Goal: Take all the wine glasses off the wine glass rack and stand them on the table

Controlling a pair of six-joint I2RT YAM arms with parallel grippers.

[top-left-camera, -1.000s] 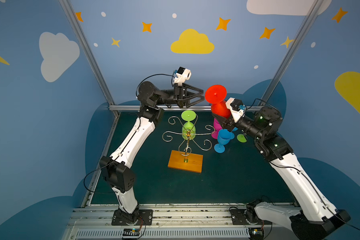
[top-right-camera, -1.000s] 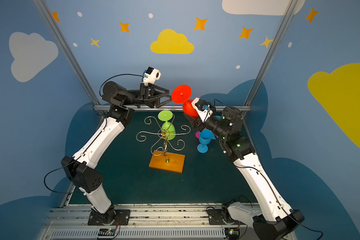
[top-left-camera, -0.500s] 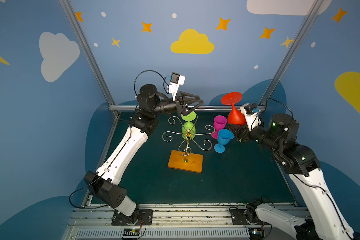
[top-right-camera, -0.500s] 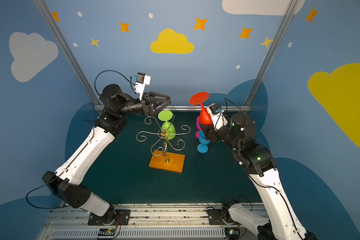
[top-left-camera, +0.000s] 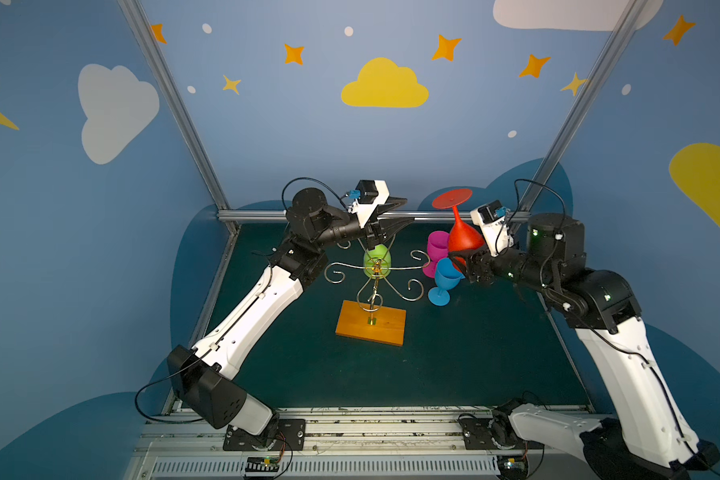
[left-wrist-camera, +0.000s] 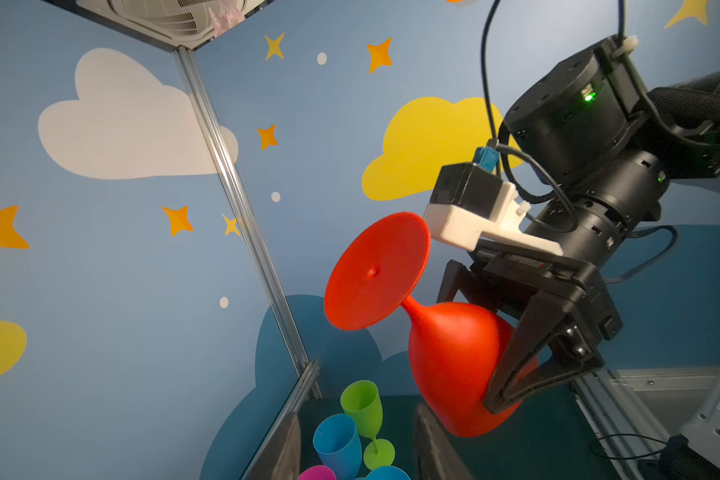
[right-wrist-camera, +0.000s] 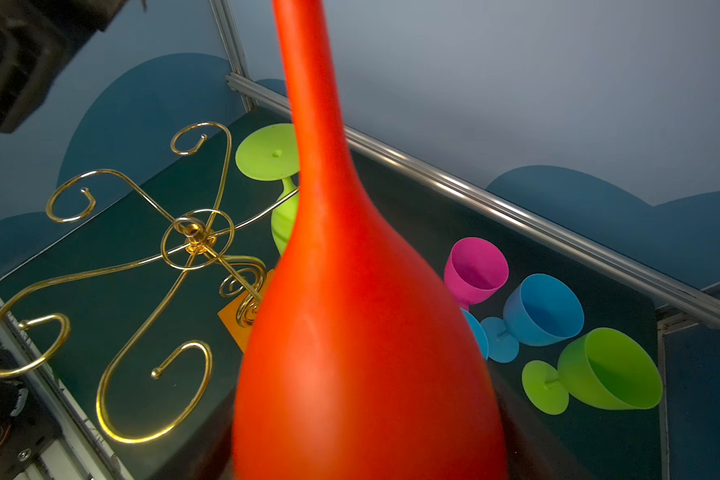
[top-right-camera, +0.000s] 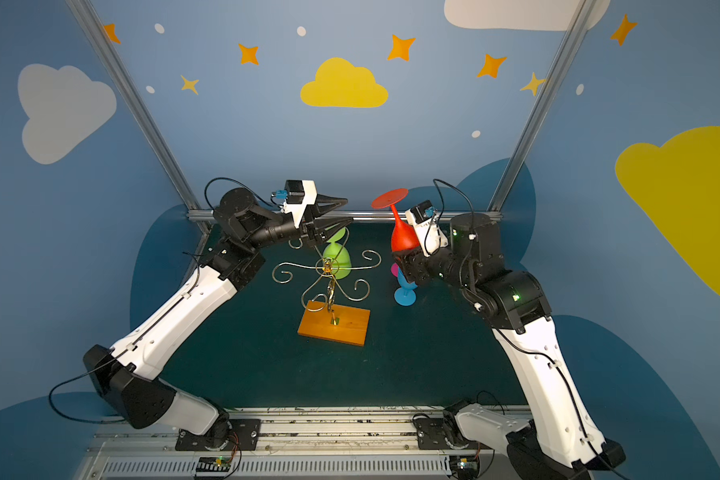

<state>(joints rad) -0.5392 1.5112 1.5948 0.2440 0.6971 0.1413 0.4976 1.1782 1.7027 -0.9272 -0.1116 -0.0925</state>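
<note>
The wine glass rack (top-left-camera: pixel 376 270) (top-right-camera: pixel 328 266), gold wire on an orange-brown base (top-left-camera: pixel 371 322), stands mid-table. A green wine glass (top-left-camera: pixel 377 259) (top-right-camera: pixel 336 257) (right-wrist-camera: pixel 283 220) hangs upside down on a far arm of it. My left gripper (top-left-camera: pixel 409 210) (top-right-camera: pixel 349 210) hovers just above that glass's foot, open, with nothing between its fingers (left-wrist-camera: pixel 285 449). My right gripper (top-left-camera: pixel 460 259) is shut on the bowl of a red wine glass (top-left-camera: pixel 464 237) (top-right-camera: pixel 402 239) (left-wrist-camera: pixel 454 361) (right-wrist-camera: pixel 350 332), held foot-up to the right of the rack, off it.
Right of the rack, under the red glass, stand a pink glass (top-left-camera: pixel 435 249) (right-wrist-camera: pixel 474 270) and a blue one (top-left-camera: pixel 445 278) (right-wrist-camera: pixel 541 309). Another green glass (right-wrist-camera: pixel 607 370) stands upright beyond them. A metal rail (top-left-camera: pixel 258 215) borders the far edge.
My right arm swung the red glass right and down, turning it foot-up over the standing glasses. My left gripper turned, came down over the green glass's foot, and its jaws narrowed.
</note>
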